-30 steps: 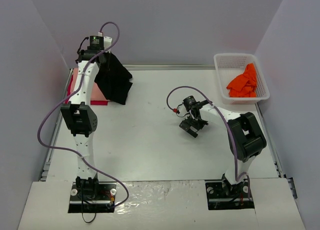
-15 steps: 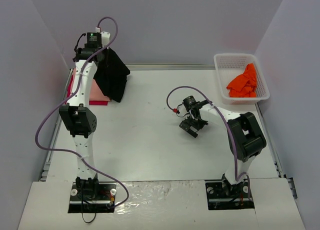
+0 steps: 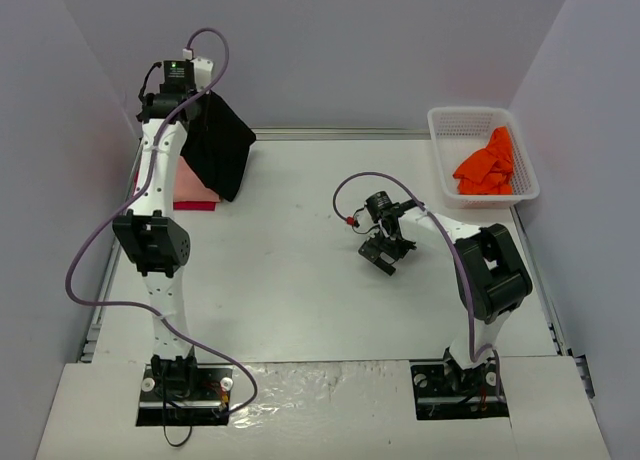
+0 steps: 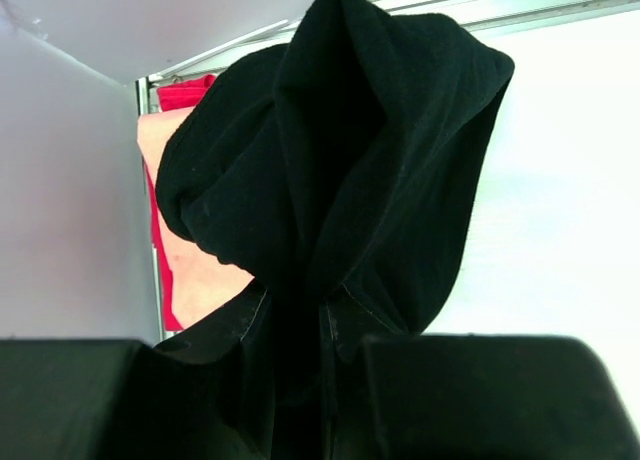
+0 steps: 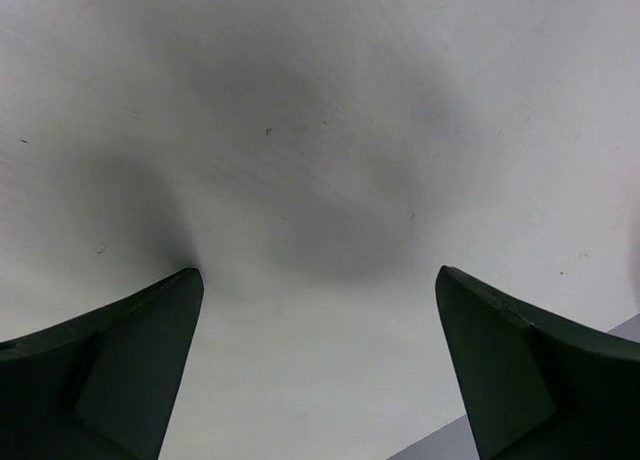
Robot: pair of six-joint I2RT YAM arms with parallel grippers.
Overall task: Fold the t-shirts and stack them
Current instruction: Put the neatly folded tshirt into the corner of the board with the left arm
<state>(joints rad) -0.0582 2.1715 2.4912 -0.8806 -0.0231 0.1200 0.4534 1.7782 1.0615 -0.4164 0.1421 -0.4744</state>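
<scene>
My left gripper is raised high at the back left and is shut on the black t-shirt, which hangs down from it. In the left wrist view the black t-shirt fills the middle, bunched between my jaws. Below it the salmon-pink t-shirt lies on the red t-shirt at the table's left edge. That stack also shows in the top view. My right gripper is open and empty, low over the bare table. The bright orange t-shirt lies crumpled in the white mesh basket.
The basket stands at the back right corner. The grey walls close in the table on the left, back and right. A metal rail runs along the table's far edge.
My left gripper has lifted the black t-shirt higher and moved it left and back, over the pink and red stack. The right arm has not moved.
</scene>
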